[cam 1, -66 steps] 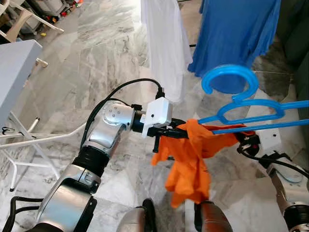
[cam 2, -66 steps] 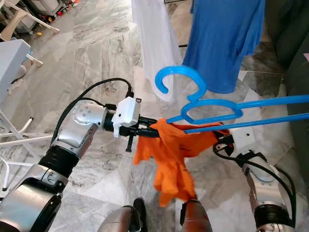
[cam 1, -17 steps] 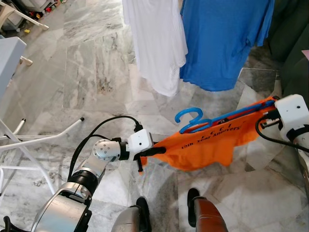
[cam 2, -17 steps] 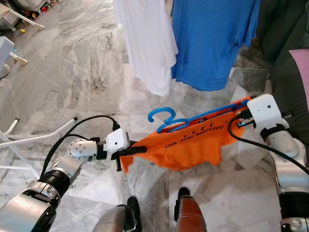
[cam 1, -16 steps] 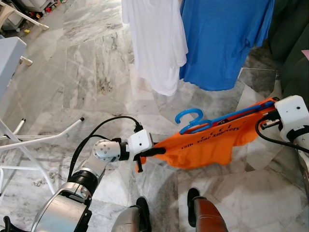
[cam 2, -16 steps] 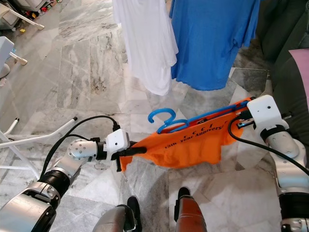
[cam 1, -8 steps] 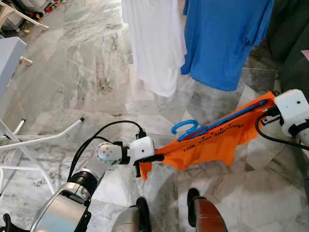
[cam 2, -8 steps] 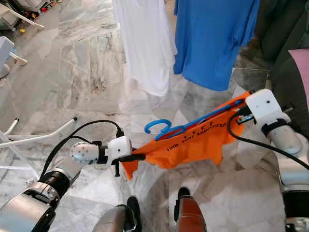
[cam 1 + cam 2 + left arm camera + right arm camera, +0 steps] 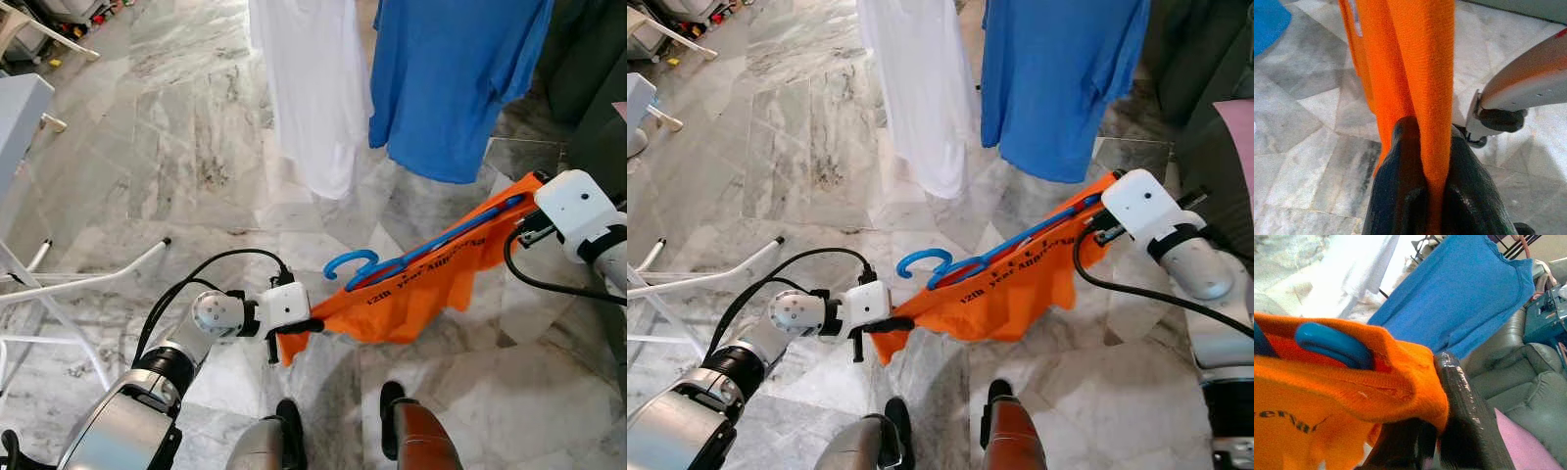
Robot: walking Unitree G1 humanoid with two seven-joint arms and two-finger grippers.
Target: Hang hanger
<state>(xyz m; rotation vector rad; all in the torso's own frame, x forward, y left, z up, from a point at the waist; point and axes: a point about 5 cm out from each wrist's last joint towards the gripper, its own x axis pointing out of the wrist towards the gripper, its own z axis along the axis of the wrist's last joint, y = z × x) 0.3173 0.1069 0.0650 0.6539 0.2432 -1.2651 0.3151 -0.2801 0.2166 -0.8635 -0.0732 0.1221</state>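
The floor (image 9: 176,127) is polished grey-white marble with dark veining, laid in large slabs. At the upper left of the head view sits the corner of a pale grey surface (image 9: 20,113) on thin white metal legs (image 9: 83,284). At the top of the frame hang a white shirt (image 9: 318,88) and a blue T-shirt (image 9: 456,83), both loose and soft; a dark green padded armchair (image 9: 1518,367) fills the right edge.

Low in the middle of the frame, an orange T-shirt (image 9: 431,289) of knitted cotton with dark printed lettering is stretched between the two arms, sloping up toward the right. A glossy blue plastic hanger (image 9: 392,266) lies inside it, its curved hook poking out of the neck toward the left, its straight bar running up along the shirt's top edge.

The left tool (image 9: 306,324), at lower centre-left, is clenched on a fold of the orange cloth; the wrist view shows the fabric pinched between its black fingers (image 9: 1400,196). The right tool (image 9: 1095,235), at the right edge, is clamped on the shirt's other end, with the blue hanger's rounded tip just beside its fingers (image 9: 1469,421)
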